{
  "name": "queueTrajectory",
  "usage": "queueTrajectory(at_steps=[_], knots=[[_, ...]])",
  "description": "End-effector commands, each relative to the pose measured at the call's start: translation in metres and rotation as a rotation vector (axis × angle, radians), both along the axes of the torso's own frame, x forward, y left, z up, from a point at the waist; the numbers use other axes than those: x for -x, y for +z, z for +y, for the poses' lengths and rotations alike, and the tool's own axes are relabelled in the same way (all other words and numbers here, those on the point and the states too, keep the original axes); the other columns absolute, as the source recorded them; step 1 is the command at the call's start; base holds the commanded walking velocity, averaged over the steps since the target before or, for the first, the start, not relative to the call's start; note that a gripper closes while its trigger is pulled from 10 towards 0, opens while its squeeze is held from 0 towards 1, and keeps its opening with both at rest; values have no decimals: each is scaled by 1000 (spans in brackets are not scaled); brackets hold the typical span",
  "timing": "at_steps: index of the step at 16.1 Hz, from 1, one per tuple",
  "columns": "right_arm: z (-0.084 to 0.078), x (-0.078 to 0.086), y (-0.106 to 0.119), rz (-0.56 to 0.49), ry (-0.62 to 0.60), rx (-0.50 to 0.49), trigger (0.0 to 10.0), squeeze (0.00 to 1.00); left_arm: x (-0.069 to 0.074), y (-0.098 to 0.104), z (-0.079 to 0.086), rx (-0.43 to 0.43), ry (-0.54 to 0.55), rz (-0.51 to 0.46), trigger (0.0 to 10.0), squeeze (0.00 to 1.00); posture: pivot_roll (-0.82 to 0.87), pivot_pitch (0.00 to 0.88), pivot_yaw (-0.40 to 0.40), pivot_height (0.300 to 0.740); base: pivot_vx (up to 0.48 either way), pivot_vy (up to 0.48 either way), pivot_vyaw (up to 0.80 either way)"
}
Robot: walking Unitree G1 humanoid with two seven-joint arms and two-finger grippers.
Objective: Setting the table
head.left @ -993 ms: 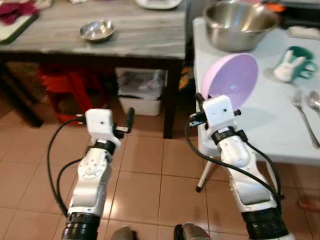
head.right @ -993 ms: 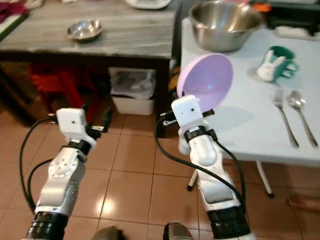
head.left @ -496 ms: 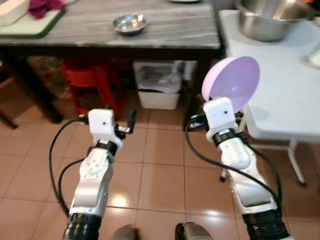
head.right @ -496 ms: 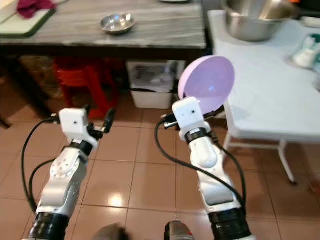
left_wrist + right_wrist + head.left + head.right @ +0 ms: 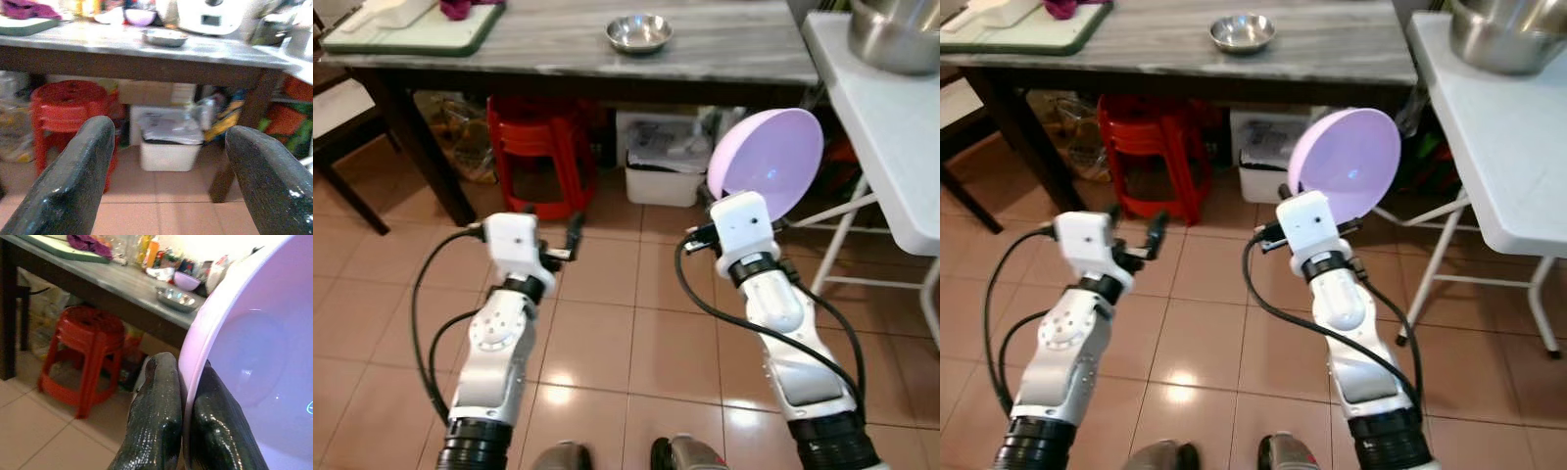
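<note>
- Your right gripper (image 5: 181, 431) is closed on the rim of the purple bowl (image 5: 767, 164); one black finger (image 5: 156, 426) sits on the outside of the rim and the other on the inside, with the rim pinched between them.
- You hold that bowl up on edge, raised above the gripper, its hollow facing back toward you, over the tiled floor (image 5: 607, 333).
- Just to the right of the bowl you have the edge of a white folding table (image 5: 881, 127), with a large steel mixing bowl (image 5: 896, 34) at its far end.
- Beyond the bowl, lower down, a white bin (image 5: 668, 166) sits under a grey-topped table (image 5: 568, 44).
- Your left gripper (image 5: 166, 161) is spread wide with nothing between its fingers (image 5: 73, 181); it is held out a little lower than the right one, well apart from the bowl.
- Straight ahead of that gripper you have a stack of red plastic stools (image 5: 536, 147) under the grey-topped table, with the white bin beside them.
- Farther ahead and higher, a small steel bowl (image 5: 639, 32) stands on the tabletop.
- Off to the far left end of that tabletop lies a green-edged cutting board (image 5: 421, 24) with a dark red cloth (image 5: 1072, 8) on it.
- A dark chair (image 5: 342, 108) stands to the left of the table.
</note>
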State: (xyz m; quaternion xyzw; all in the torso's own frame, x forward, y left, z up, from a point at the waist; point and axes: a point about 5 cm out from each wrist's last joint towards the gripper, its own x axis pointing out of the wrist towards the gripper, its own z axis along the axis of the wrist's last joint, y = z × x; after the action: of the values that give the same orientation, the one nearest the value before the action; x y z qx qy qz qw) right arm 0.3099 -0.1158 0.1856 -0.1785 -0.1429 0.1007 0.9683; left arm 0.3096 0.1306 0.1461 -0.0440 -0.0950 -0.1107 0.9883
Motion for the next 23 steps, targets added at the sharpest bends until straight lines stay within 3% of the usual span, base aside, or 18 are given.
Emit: queueTrajectory(at_steps=[1,8,23], knots=[[4,2,7,-35,16,-5,10000,0,1,3,6,-4,8,-7,10000,0,-159,200,3,740,0,0,0],[6,4,6,-41,26,6,10000,0,1,3,5,6,-14,-5,10000,0,-156,193,5,740,191,0,304],[11,-2,5,-45,43,-2,10000,0,-2,1,-11,29,-73,-8,10000,0,-154,135,3,740,330,0,373]])
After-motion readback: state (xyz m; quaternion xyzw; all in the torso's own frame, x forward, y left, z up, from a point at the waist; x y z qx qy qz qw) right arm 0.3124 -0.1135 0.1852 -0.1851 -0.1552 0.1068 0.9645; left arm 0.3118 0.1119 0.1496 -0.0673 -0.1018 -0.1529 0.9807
